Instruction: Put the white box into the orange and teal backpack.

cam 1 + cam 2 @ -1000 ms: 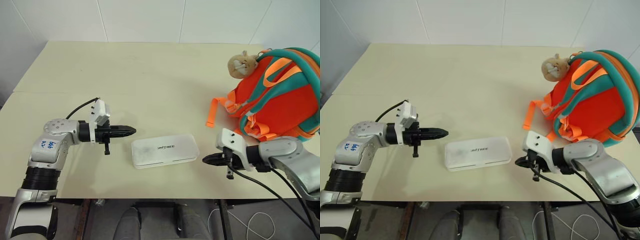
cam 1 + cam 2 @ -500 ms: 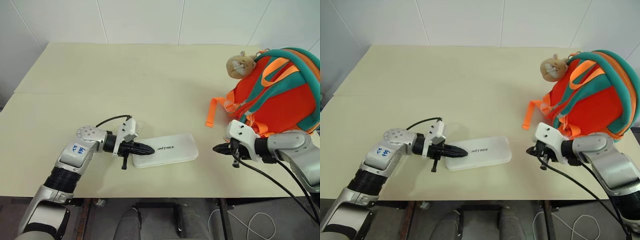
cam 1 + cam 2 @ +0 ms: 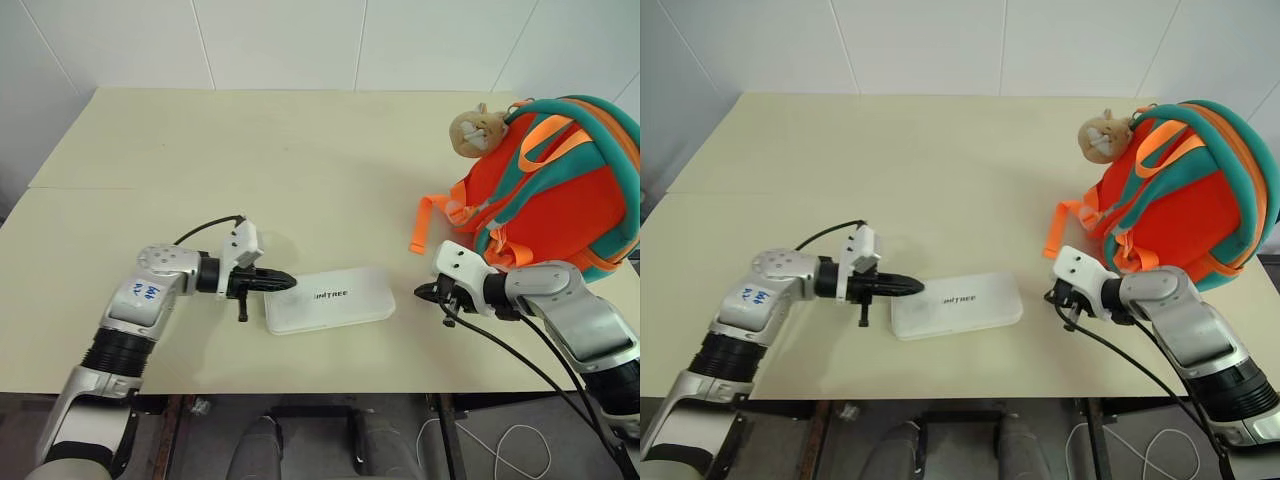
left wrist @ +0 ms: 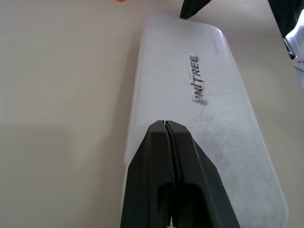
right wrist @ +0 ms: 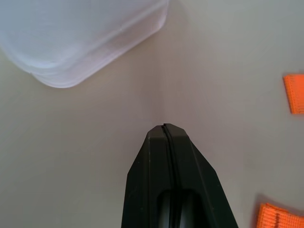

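White box (image 3: 329, 299) lies flat near front edge of cream bench (image 3: 300, 150), long axis across, dark lettering on top. Left hand (image 3: 285, 283) comes in from the left, fingers pressed together, tip at the box's left end, over its upper-left corner; can't tell if touching. Right hand (image 3: 420, 291) sits just off the box's right end, small gap between, fingers together, pointing toward the box. Orange and teal backpack (image 3: 555, 190) stands at the bench's right side, behind right arm, orange strap trailing onto the bench. Beige plush toy (image 3: 473, 129) on its upper left.
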Robot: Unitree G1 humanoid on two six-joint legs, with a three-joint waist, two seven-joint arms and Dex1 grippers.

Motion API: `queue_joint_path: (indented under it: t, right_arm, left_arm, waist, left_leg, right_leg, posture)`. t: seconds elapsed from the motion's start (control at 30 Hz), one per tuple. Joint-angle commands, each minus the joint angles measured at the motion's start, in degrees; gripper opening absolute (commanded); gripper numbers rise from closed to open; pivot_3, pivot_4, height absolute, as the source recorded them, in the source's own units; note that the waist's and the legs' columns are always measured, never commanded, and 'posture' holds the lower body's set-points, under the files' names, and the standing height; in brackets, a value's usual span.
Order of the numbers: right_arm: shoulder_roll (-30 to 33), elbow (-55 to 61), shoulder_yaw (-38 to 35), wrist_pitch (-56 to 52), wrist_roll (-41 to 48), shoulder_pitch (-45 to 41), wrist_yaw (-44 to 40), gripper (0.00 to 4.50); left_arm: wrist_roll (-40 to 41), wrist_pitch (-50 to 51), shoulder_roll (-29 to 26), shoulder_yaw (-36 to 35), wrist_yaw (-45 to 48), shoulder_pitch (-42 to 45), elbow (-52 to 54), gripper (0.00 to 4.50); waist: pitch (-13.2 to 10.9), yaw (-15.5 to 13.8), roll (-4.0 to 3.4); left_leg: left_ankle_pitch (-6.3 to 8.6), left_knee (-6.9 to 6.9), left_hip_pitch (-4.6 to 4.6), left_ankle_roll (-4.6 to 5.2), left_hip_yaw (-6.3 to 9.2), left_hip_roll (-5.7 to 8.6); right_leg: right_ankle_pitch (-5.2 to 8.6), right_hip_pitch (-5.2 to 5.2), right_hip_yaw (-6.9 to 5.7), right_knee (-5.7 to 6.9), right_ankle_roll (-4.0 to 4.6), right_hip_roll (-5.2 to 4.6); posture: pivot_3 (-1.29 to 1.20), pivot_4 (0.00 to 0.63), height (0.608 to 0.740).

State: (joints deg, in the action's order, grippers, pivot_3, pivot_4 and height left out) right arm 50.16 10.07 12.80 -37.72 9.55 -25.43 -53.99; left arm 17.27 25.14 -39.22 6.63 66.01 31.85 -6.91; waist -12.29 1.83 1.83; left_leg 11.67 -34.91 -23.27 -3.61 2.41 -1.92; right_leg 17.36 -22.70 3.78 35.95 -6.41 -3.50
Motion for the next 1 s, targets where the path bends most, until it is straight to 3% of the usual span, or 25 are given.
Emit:
queue_joint_path:
  t: [0.03,0.27,0.57,1.0]
  right_arm:
    - [-0.7,0.3,-0.7,1.2,-0.6,-1.3,0.0,0.00]
    - [-2.0,1.3,-0.2,0.9,0.0,-2.1,-1.8,0.00]
    - [-3.2,2.6,0.8,0.4,0.2,-2.7,-3.8,0.00]
    - [-3.2,10.8,0.1,-5.5,5.1,-0.7,-7.6,0.00]
  left_arm:
    - [0.6,0.8,-3.6,-3.7,0.1,-1.8,0.9,0.03]
    - [2.9,6.0,-7.4,-5.9,0.2,-7.7,6.8,0.03]
    - [5.2,10.9,-3.7,-4.7,-3.5,-11.0,13.8,0.03]
    - [3.3,8.7,-1.0,-3.1,-4.8,-10.4,11.0,0.03]
  waist:
    - [0.0,-0.1,0.00]
    - [0.0,-0.2,-0.01]
    - [0.0,-0.2,-0.01]
    - [0.0,-0.1,-0.01]
  left_leg:
    - [0.02,0.02,0.00,0.01,0.00,0.00]
    - [0.17,0.04,-0.04,-0.01,-0.02,0.01]
    - [0.20,-0.03,-0.03,-0.01,-0.02,0.00]
    - [0.20,-0.03,-0.02,-0.01,-0.02,0.00]
  right_leg:
    - [-0.14,0.00,0.00,0.00,-0.28,0.00]
    - [-0.14,-0.01,-0.01,-0.11,-0.30,-0.03]
    - [0.14,0.01,-0.01,-0.08,0.20,-0.04]
    - [0.14,0.01,-0.01,-0.07,0.20,-0.03]
  posture:
    - [0.00,0.150,0.740]
    - [0.00,0.150,0.740]
    - [0.00,0.150,0.740]
    - [0.00,0.150,0.740]
